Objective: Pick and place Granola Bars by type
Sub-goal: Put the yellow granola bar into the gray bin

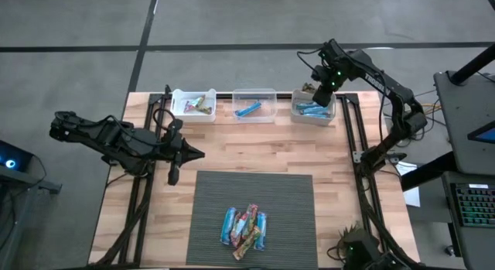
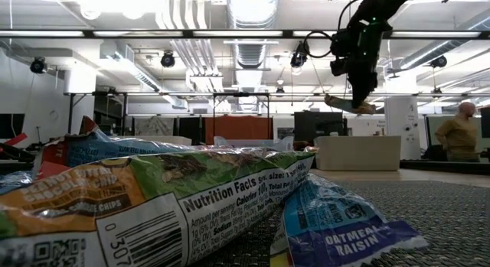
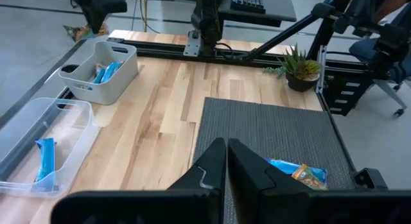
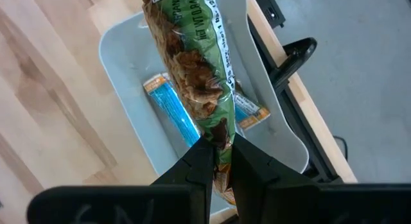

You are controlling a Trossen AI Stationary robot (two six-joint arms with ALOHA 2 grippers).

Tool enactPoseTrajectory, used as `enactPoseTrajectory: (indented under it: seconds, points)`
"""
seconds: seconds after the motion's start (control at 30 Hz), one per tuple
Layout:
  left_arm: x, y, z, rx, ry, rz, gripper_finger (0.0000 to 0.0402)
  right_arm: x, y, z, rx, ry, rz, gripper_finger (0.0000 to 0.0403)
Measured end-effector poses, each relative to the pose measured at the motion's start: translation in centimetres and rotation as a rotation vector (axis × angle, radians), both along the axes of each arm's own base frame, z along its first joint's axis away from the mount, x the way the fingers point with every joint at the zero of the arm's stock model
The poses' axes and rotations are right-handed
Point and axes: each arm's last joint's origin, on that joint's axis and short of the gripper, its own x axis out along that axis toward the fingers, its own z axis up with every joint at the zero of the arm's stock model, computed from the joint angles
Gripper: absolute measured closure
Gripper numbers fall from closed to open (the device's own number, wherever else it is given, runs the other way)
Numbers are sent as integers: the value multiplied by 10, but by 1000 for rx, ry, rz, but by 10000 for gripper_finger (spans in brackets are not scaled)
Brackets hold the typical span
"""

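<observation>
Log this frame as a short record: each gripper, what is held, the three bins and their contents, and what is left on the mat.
right gripper: shut on a green-wrapped granola bar, above the right bin
left gripper: shut, empty, over the table's left side
right bin contents: blue bars
middle bin: one blue bar
left bin: multicoloured bars
mat: a small pile of mixed bars near its front edge

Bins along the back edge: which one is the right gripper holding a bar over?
The right-hand bin, already holding blue bars. The right gripper is shut on a green-wrapped bar above it; the middle bin and left bin have no gripper over them.
</observation>
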Motion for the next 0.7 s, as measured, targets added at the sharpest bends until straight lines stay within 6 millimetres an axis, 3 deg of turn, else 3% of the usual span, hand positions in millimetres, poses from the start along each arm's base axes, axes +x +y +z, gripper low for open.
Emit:
enactPoseTrajectory:
  seconds: [0.7]
  points:
    - [0,0,0,1,0,0,402,0,2,-26,25,15,4,369]
